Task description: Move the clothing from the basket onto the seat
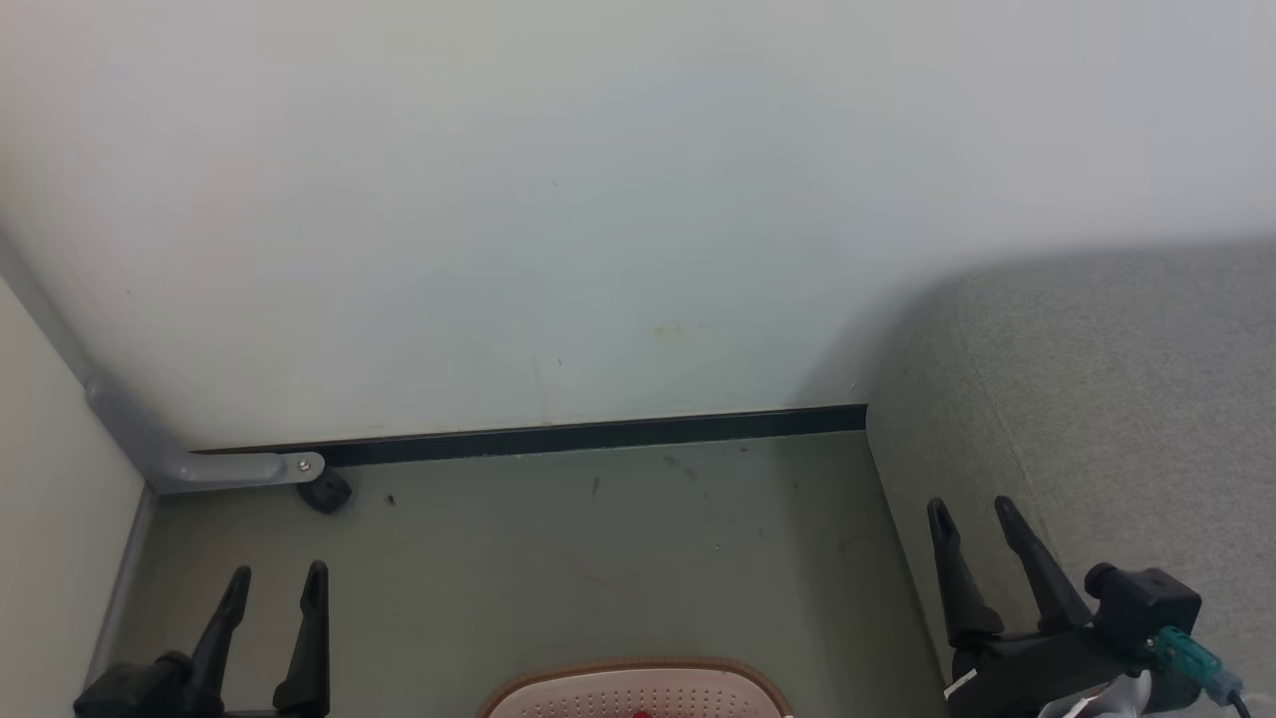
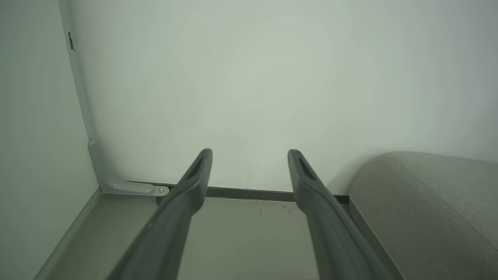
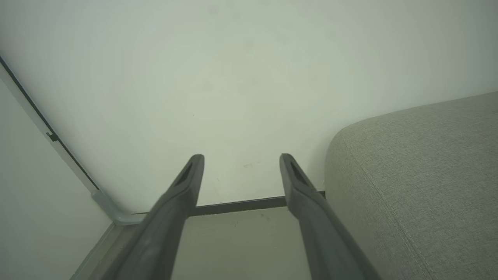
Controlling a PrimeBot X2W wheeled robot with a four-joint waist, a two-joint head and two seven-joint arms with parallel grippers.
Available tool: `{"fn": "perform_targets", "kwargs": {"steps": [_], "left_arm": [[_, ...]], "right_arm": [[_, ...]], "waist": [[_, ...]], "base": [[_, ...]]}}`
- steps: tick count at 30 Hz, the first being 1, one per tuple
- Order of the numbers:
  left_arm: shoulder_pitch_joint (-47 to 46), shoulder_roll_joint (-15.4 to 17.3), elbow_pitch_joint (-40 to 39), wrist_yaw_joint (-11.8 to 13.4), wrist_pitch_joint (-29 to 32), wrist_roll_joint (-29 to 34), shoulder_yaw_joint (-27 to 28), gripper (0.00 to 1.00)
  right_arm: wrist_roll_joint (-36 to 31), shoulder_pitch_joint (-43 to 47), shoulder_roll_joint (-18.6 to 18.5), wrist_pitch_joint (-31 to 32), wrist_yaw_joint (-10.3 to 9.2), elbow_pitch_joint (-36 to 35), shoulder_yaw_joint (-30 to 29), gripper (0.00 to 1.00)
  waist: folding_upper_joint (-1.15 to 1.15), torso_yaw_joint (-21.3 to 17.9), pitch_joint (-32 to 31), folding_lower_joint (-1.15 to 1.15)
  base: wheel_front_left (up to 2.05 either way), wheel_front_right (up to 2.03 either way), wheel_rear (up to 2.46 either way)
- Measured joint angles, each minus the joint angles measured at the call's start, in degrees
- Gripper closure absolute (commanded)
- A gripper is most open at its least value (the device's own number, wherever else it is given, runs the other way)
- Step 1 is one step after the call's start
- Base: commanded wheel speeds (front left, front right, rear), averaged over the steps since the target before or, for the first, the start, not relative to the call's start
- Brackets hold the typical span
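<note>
Both sets of jaws are standing wide apart and empty, left gripper [image 1: 280, 568] left of the basket [image 1: 638, 662], right gripper [image 1: 971, 504] right of it, the seat [image 1: 1097, 399] farther right, so I am planning to dip toward the clothing [image 1: 643, 714] barely peeking inside the basket.

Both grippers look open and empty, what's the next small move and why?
Probably bend forward and lower the right gripper toward the basket. It and the left gripper are open and empty, the basket sits cut off at the head view's bottom edge with a speck of red clothing inside, and the sofa is on that side.
</note>
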Motion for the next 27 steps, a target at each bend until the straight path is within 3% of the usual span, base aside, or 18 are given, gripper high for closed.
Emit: {"fn": "perform_targets", "kwargs": {"steps": [7,27], "left_arm": [[-0.01,0.03,-0.34,-0.46,-0.98,4.83,0.05,0.00],[0.20,-1.31,-0.85,-1.41,-0.99,5.26,1.23,0.00]], "right_arm": [[-4.14,-0.10,-0.14,-1.01,0.00,0.02,0.86,0.00],[-5.21,-0.07,0.94,-1.02,0.58,0.29,-0.44,0.00]], "waist": [[0.00,-0.02,-0.04,0.00],[0.00,-0.58,0.87,0.00]], "base": [[0.00,0.00,0.00],[0.00,0.00,0.00]]}}
